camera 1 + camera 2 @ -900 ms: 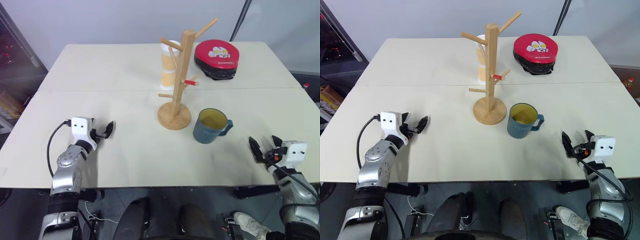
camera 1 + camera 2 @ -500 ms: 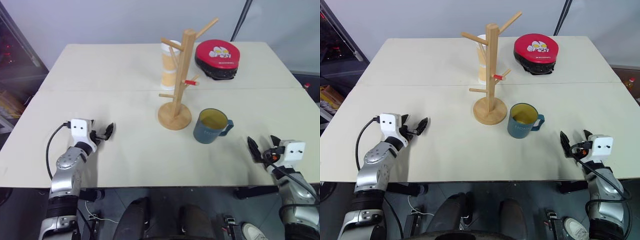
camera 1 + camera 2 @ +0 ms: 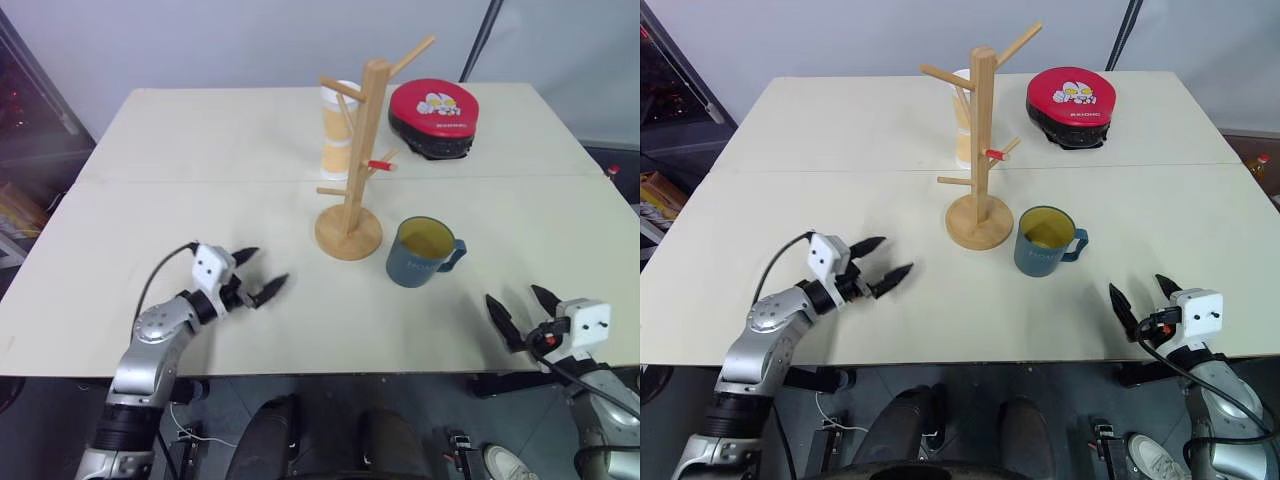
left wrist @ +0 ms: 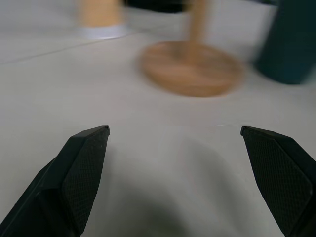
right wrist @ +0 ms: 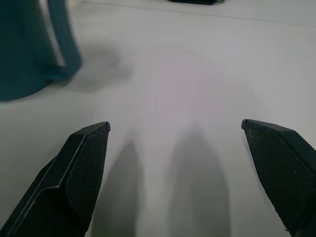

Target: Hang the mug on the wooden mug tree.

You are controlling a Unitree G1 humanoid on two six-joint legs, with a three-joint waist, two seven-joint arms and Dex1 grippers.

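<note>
The blue-grey mug (image 3: 421, 254) with a yellow inside stands upright on the table, its handle toward the right, just right of the wooden mug tree (image 3: 354, 160). The tree's round base (image 4: 191, 69) and the mug (image 4: 290, 47) show ahead in the left wrist view. My left gripper (image 3: 258, 275) is open over the table, left of the tree's base and pointing toward it, nothing between its fingers. My right gripper (image 3: 520, 309) is open near the table's front right edge, right of and nearer than the mug (image 5: 29, 47), and holds nothing.
A tall cream-and-orange paper cup (image 3: 340, 132) stands right behind the mug tree. A red and black round pad (image 3: 433, 117) lies at the back right. A seam (image 3: 200, 181) crosses the cream table. Dark shelving stands off the left side.
My left gripper has moved right toward the mug tree and turned. My right gripper has drawn a little nearer the front edge.
</note>
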